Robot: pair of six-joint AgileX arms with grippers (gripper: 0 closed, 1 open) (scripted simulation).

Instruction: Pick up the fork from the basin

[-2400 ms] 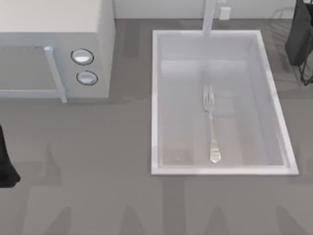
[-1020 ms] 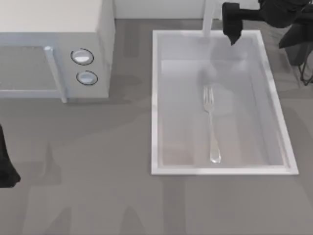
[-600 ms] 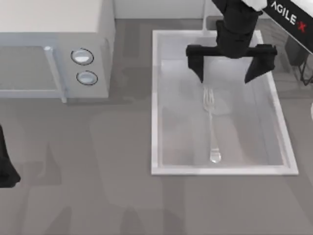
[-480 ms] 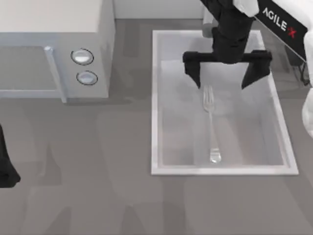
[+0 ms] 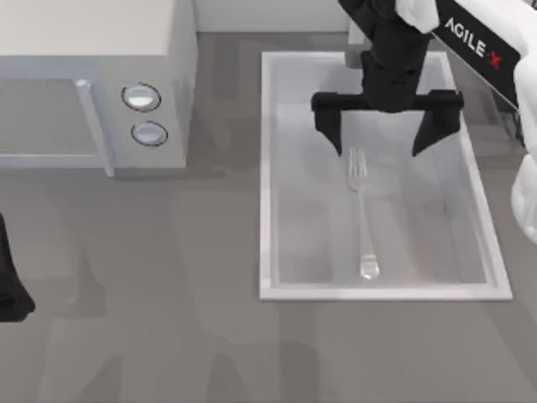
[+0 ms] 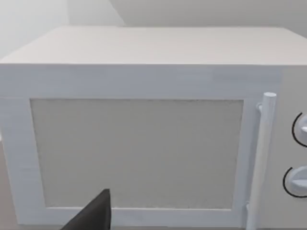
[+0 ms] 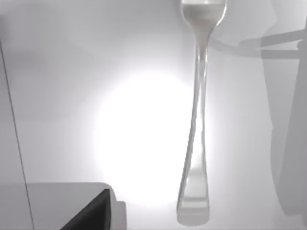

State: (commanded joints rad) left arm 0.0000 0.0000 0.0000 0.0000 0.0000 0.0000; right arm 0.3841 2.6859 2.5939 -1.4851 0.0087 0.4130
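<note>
Since half a second ago, my right gripper [image 5: 387,126] has edged closer over the fork [image 5: 362,210], which hasn't shifted; it lies flat on the basin [image 5: 265,176] floor, tines far, handle near. Fingers spread wide, empty. Fork looks light, stiff, slippery: I'd pinch mid-handle. Left gripper [image 5: 10,285] parked at far left.

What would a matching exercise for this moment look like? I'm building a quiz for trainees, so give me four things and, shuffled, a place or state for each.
Things:
1. fork
2. right gripper
3. left gripper
4. microwave

Places or states:
A. parked at the table's left edge
B. open, above the basin's far end
C. standing left of the basin, door shut
D. lying flat on the basin floor

Pairs: 1-D, 2-B, 3-A, 4-C
</note>
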